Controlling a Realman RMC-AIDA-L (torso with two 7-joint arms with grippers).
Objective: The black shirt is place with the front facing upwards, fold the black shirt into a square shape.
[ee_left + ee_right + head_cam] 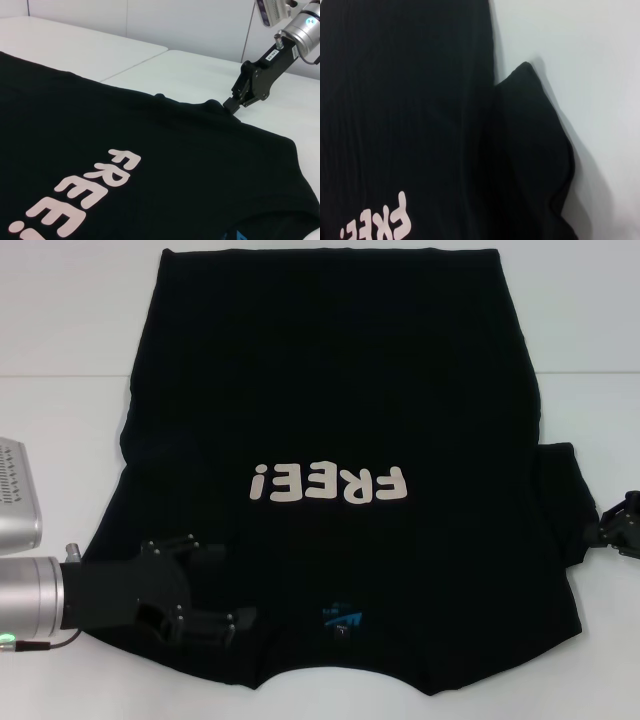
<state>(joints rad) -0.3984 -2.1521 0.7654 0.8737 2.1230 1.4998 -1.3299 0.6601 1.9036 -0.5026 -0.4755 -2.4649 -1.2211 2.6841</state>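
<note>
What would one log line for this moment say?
large black cloth T-shirt: flat, unfolded | left gripper: over collar-side shoulder | right gripper: at sleeve edge

Both arms low at the black shirt (330, 420)

The left gripper (215, 590) reaches in over the shirt's near left corner, fingers spread apart, silver wrist trailing off that edge; the right gripper (600, 532) sits at the shirt's right sleeve edge, its fingertips down against the cloth
</note>
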